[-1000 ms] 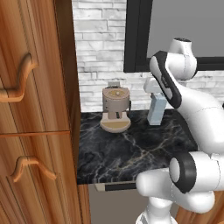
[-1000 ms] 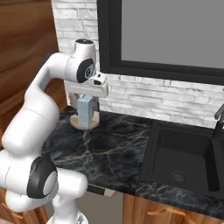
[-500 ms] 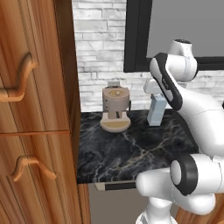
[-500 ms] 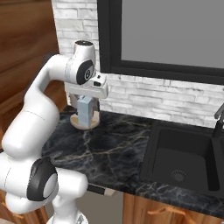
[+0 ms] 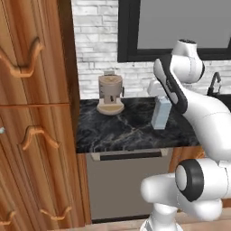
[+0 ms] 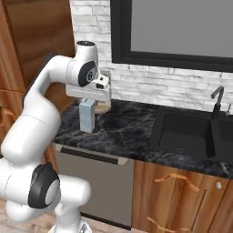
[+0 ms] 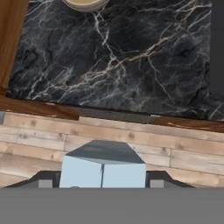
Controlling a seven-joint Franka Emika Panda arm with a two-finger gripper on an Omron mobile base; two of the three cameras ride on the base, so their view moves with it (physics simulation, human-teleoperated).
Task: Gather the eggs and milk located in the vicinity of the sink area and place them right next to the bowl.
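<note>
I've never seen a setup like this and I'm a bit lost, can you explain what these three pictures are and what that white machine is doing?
It is a computer-rendered kitchen. The white machine is a robot arm on a driving base. Two pictures come from cameras on the base, behind the arm to its left and right. The third looks along its tool, so it tilts with the hand.

The tool is closed on the milk carton, a pale blue box with a peaked top, held upright at the black marble counter. Whether it touches the counter I cannot tell. A tan object on a round base stands near the wall. The black sink and its faucet lie to the right.
</note>
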